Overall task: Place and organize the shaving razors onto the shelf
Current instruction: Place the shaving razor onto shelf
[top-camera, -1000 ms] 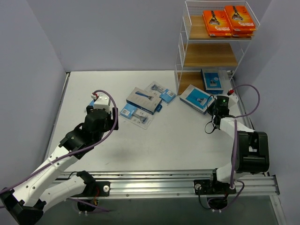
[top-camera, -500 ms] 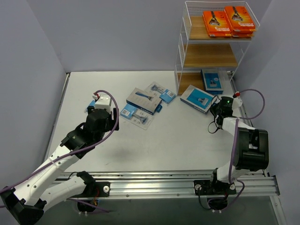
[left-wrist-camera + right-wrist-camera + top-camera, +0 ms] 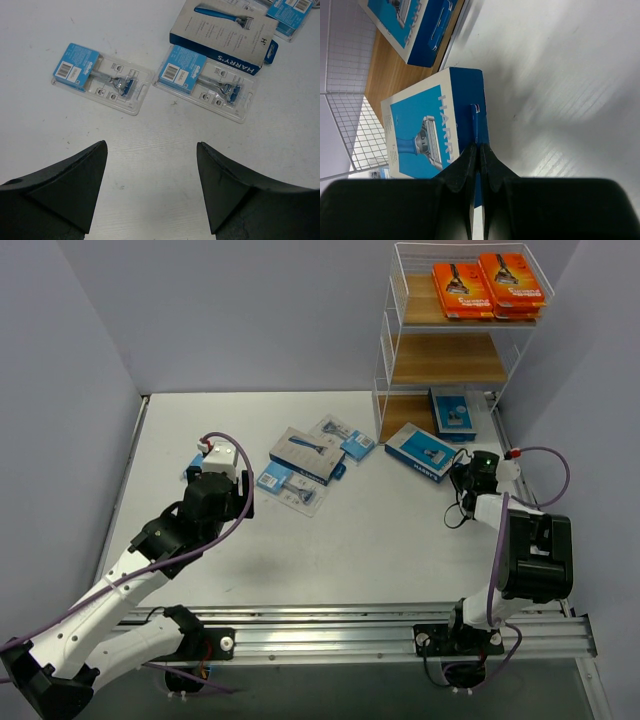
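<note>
My right gripper is shut on the thin blue hang tab of a blue-and-white razor box lying on the table beside the shelf's bottom tier; in the top view the gripper is at this box's right end. My left gripper is open and empty above bare table, just short of two clear blister packs and a blue-and-grey box. The white wire shelf holds orange boxes on its top tier and a blue box on its bottom tier.
A further blister pack lies behind the grey box. The shelf's middle tier is bare wood. In the right wrist view the wire mesh side and wooden bottom tier are close to the held box.
My right gripper has shifted slightly right and toward me, still pinching the box's tab. My left arm has barely moved.
</note>
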Controlling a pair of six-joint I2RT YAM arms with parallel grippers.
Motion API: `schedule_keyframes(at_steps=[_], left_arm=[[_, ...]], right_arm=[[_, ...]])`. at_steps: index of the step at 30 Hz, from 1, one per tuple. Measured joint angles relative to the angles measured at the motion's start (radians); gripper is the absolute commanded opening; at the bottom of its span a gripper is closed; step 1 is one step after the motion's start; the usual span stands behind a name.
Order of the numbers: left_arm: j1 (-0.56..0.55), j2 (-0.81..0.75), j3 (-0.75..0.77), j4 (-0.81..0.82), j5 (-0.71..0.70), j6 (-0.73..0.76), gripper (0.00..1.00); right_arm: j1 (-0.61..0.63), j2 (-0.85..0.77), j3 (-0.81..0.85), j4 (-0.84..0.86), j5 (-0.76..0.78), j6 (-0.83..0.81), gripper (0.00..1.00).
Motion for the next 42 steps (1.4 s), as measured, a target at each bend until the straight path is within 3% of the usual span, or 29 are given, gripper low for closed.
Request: schedule_keyframes(at_steps=[21, 34, 42], left_arm=[[0.000, 0.000, 0.000, 0.000, 0.000, 0.000, 0.81], [0.000, 0.000, 0.000, 0.000, 0.005, 0.000, 0.81], [-0.002, 0.000, 0.000, 0.000, 0.012, 0.000, 0.81]], right_arm=[[0.018, -0.066, -0.120, 0.110, 0.069, 0.229, 0.00], [0.234, -0.078, -0.122, 0.182, 0.316, 0.328, 0.00], [0.302, -0.031, -0.106, 0.190, 0.445, 0.396, 0.00]])
